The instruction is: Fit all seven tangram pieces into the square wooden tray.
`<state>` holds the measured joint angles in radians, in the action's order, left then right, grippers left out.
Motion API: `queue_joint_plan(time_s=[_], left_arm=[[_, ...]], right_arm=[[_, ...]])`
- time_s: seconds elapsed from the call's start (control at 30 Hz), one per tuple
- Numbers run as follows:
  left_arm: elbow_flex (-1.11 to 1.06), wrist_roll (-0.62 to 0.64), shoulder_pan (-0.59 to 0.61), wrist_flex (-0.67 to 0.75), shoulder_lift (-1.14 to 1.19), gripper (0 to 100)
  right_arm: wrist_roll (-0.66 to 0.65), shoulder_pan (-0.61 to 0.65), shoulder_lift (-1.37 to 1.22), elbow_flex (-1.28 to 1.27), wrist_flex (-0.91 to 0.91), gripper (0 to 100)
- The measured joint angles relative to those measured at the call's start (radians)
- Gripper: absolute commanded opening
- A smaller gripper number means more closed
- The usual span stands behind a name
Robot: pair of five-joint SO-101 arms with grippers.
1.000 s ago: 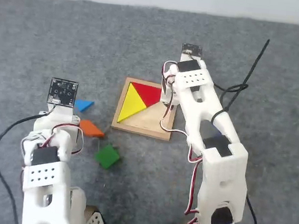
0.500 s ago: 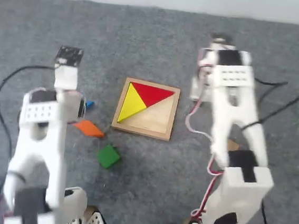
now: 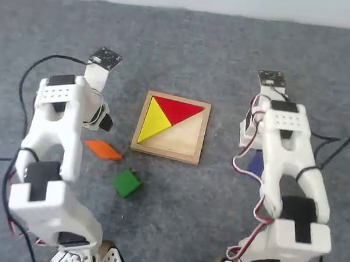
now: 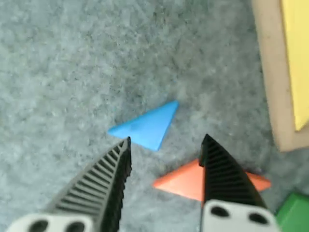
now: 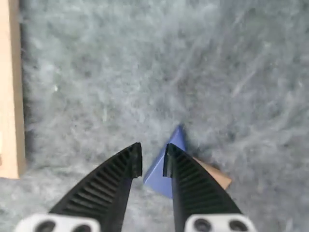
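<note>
While both arms hang over the carpet, read your clock off the high view, twelve at the far edge. Left gripper [image 4: 166, 140] first: jaws wide apart, nothing in them, at nine o'clock from the tray [image 3: 144, 112]. The blue triangle [image 4: 145, 128] lies flat just past its fingertips, roughly centred on the gap, long edge running across from finger to finger. That makes this your nearer arm for it. I'd judge a straight drop would straddle it, though pinching on corners could let it slip.

Orange piece [image 3: 104, 149] sits at eight o'clock from the tray and the green square [image 3: 126, 182] at seven, both loose on the carpet.

Now the tray: yellow triangle [image 3: 153, 120] and red triangle [image 3: 179, 109] are seated, meeting along a diagonal and filling the nine and twelve o'clock sides. The rest is bare wood. Two in, five to go by my count.

Right gripper [image 5: 153, 147], at three o'clock from the tray, is open only a sliver and holds nothing. The dark blue piece [image 5: 157, 176] lies right under its tips, at four o'clock from the tray, with a tan piece [image 5: 212, 175] peeking from beneath. You'd want wider jaws before going down.
</note>
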<state>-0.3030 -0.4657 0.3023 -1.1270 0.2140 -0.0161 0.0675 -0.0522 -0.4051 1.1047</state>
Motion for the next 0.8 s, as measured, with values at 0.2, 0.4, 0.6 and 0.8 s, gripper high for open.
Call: queue_joint_plan(time_s=[0.2,0.4,0.6,0.8], left_arm=[[0.009,0.342,0.002,-0.020,0.006,22],[0.040,0.532,0.020,-0.029,0.011,22],[0.115,0.269,0.035,-0.046,0.015,22],[0.144,0.247,0.040,-0.034,0.103,22]], right_arm=[[-0.005,0.034,0.060,-0.068,-0.061,8.1],[-0.005,0.035,0.060,-0.068,-0.068,8.3],[-0.005,0.035,0.060,-0.068,-0.069,8.3],[-0.008,0.035,0.060,-0.068,-0.069,8.3]])
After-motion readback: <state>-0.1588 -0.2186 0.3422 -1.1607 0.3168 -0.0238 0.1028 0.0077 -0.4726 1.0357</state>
